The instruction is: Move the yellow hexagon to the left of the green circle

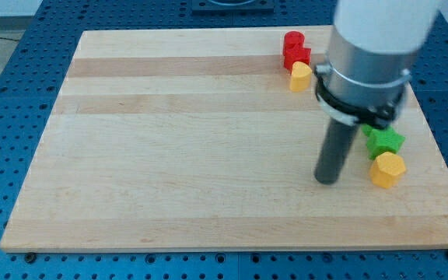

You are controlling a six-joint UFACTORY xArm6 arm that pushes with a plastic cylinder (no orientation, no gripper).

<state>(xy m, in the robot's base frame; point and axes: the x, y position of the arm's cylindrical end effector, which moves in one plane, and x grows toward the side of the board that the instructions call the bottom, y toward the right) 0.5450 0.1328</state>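
Observation:
The yellow hexagon (387, 169) lies near the board's right edge, low in the view. A green star-shaped block (386, 141) touches it from above. A bit of green (368, 130) shows just under the arm's body; I cannot tell whether it is the green circle. My tip (327, 180) rests on the board to the left of the yellow hexagon, with a gap between them. The arm's grey and white body (368, 62) hides the board above the green star.
Two red blocks (295, 50) sit near the board's top edge, with a small yellow block (300, 76) touching them from below. The wooden board (169, 155) lies on a blue perforated table.

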